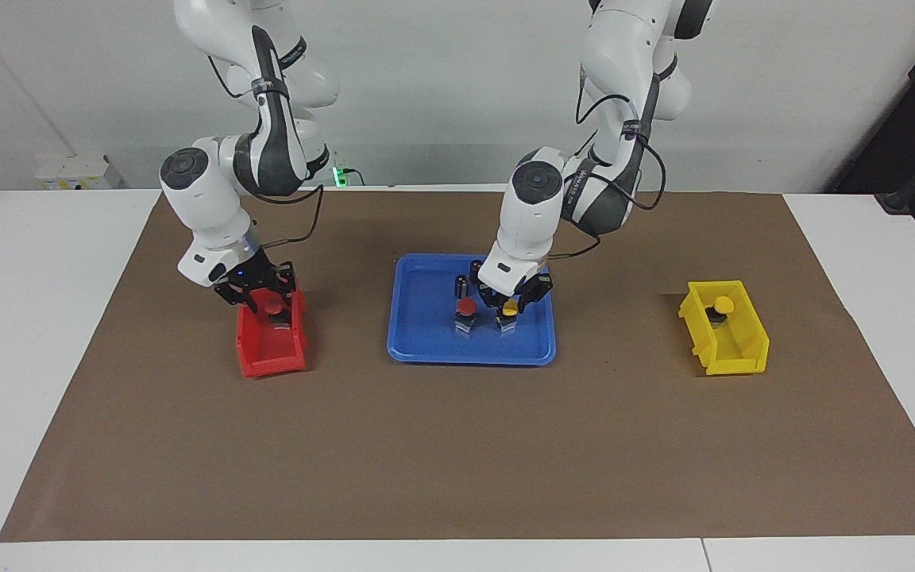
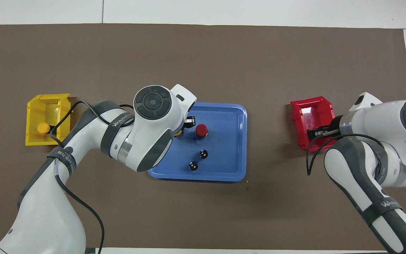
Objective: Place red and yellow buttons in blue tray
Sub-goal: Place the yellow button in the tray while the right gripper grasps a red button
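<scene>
Small, stiff, light buttons, best pinched low on the black base: left hand clenched on a yellow button in the blue tray, right hand, grip unclear, over the red bin's button.

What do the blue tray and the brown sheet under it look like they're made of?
Blue tray: probably moulded plastic with a smooth, slightly glossy finish, given its rounded corners, even colour and soft sheen on the floor. Brown sheet: looks like matte kraft paper or thin card, flat, no shine, straight cut edges.
</scene>
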Controlling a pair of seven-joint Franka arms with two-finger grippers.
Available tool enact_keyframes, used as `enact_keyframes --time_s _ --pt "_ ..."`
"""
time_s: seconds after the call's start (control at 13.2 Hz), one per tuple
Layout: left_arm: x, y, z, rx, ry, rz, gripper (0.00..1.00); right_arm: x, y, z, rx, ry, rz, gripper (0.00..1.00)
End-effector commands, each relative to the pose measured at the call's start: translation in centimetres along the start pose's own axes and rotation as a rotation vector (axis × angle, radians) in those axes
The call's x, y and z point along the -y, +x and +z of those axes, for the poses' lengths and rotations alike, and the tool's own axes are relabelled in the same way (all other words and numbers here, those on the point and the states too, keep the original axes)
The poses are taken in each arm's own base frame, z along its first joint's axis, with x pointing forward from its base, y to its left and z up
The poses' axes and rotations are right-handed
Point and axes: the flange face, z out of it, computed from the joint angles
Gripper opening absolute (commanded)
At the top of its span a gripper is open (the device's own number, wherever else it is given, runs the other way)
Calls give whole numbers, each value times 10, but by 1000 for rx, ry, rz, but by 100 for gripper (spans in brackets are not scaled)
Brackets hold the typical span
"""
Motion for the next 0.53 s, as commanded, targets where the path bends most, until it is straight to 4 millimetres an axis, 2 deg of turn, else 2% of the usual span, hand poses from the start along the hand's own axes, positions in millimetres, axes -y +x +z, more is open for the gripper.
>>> enact_keyframes --time_s 0.0,0.08,0.15,0.23,0.3,0.45 --pt "-10 -10 2 1 -17 -26 8 2 -9 -3 -21 9 9 55" --pt "-13 -12 2 0 -18 -21 29 2 -10 -2 -20 10 9 50" --pt "-13 -12 1 3 -15 -24 64 2 -10 -2 -20 10 9 43" --pt "-8 -8 -4 8 -10 -34 72 2 -10 -2 -15 11 8 37" --pt "-1 0 -18 12 -6 -44 75 1 -8 -5 -13 13 10 33" --pt "26 29 -51 14 -4 -95 80 -1 4 -20 12 14 2 33"
